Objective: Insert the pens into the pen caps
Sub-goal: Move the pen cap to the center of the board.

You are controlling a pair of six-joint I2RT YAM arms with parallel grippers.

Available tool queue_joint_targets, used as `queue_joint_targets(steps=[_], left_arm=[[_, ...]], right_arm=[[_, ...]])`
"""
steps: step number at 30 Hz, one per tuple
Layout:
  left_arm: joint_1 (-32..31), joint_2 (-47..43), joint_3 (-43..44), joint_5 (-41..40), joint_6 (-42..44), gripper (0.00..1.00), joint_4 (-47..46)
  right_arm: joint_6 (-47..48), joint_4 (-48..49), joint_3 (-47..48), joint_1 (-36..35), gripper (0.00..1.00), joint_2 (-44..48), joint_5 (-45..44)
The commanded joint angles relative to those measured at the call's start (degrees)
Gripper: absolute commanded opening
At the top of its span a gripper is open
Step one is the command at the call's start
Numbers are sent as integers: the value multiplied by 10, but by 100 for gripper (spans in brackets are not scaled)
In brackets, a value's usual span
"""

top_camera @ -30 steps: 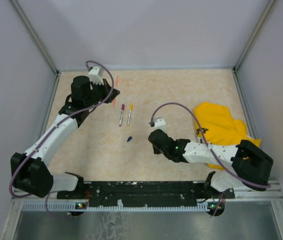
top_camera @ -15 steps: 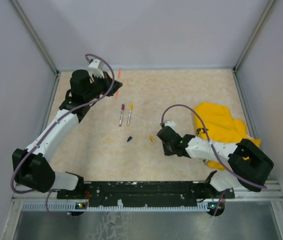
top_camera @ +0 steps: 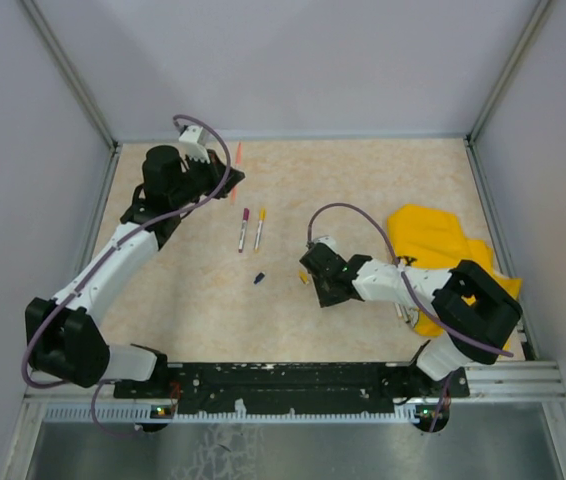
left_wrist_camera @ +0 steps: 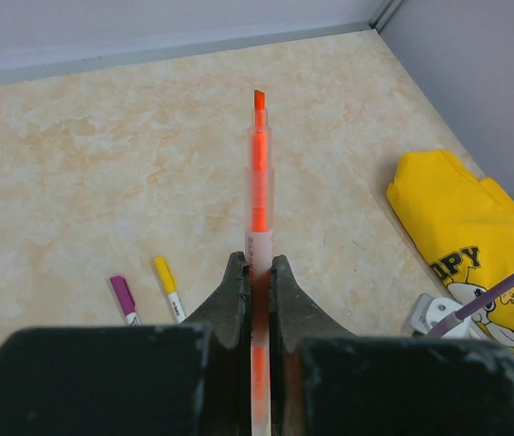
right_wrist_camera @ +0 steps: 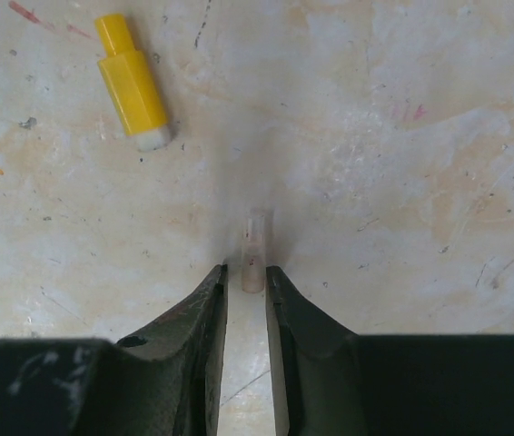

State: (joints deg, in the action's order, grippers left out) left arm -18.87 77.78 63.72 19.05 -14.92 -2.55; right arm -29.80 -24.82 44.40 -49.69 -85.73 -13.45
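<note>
My left gripper point(left_wrist_camera: 257, 269) point(top_camera: 227, 180) is shut on an uncapped orange-pink pen point(left_wrist_camera: 259, 173) point(top_camera: 238, 155), held above the table with its tip pointing away. Two capped pens lie side by side, one purple point(top_camera: 244, 229) point(left_wrist_camera: 123, 297) and one yellow point(top_camera: 259, 228) point(left_wrist_camera: 165, 282). My right gripper point(right_wrist_camera: 246, 280) point(top_camera: 314, 273) is low over the table, its jaws slightly apart. A pale translucent pink pen cap point(right_wrist_camera: 254, 250) lies just at its fingertips. A loose yellow pen cap point(right_wrist_camera: 133, 84) point(top_camera: 304, 279) lies to the left of it. Further left is a dark blue pen cap point(top_camera: 259, 278).
A crumpled yellow cloth point(top_camera: 443, 255) point(left_wrist_camera: 466, 227) lies at the right, beside my right arm. Grey walls close in the table on the left, back and right. The arm bases and a black rail point(top_camera: 293, 378) run along the near edge.
My right gripper swung right, uncovering the yellow cap, then came back left to the caps, and its jaws parted a little. My left gripper shifted slightly with the orange-pink pen.
</note>
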Motion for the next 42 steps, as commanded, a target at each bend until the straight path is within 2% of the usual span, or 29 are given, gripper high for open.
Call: queue_joint_targets(steps=[1,34,42], left_arm=[[2,-22,-3,-7,10,0,-14],[3,-27,-9,-13,10,0,-15],[2,-29,-9,-15,11,0,-14]], right_arm=[[11,-35,20,4,25,-27,9],[44,-30,65,18,27,-118,9],[53,-50,75,19,25,-126,11]])
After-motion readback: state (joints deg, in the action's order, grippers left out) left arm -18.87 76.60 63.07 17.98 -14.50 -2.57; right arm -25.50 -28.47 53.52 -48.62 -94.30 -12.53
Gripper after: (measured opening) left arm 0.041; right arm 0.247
